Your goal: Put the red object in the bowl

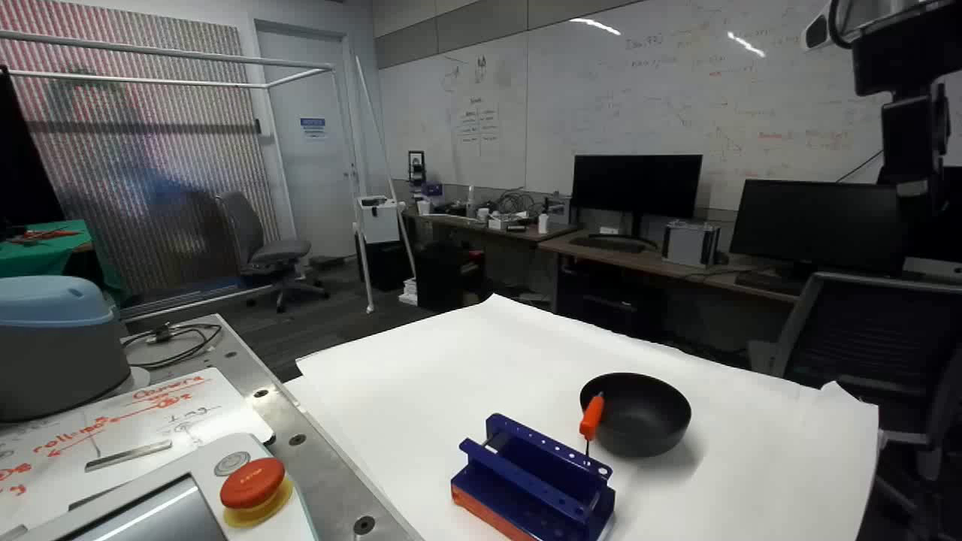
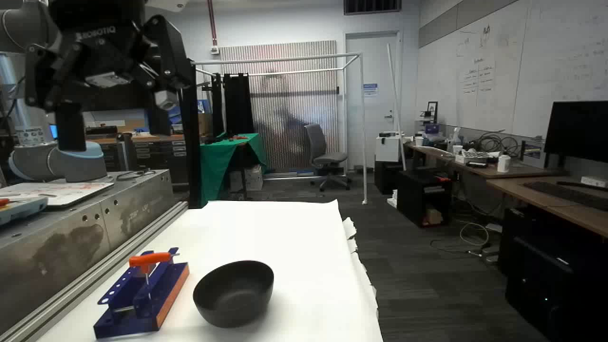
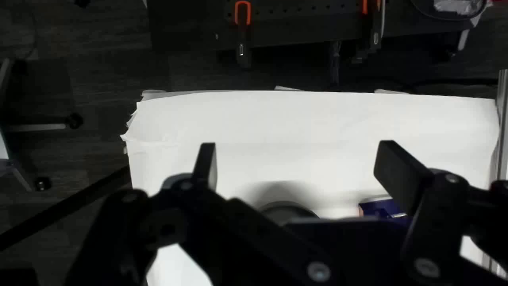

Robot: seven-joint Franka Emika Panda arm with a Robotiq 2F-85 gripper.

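Look well below the pincer [image 2: 115, 128] for the red tool [image 1: 592, 418]: untouched, planted in the rack [image 1: 537, 477] on the worktop [image 1: 421, 376]. In the wrist view, out of sight, probably behind the pincer's own bulk; placed there only by a corner of the rack, low and toward the right edge. Standing close to upright on its shaft [image 2: 147, 281], with the handle [image 2: 149, 259] roughly level on top and lying, seemingly, across the rack's length. As for the pincer, spread wide at the fingers [image 3: 397, 176], with nothing between them. Compare directions in an exterior view: from finger to finger, much the same as along the handle [image 2: 149, 259]. Probably calls, then, for a turn of the pincer on the way down, so as to pinch across the slim handle instead of meeting its ends. Likely calls too for a straight lift, to draw the shaft out without dragging the rack. Find the bowl [image 2: 232, 294] just beside the rack, not touching, so expect only a short carry.
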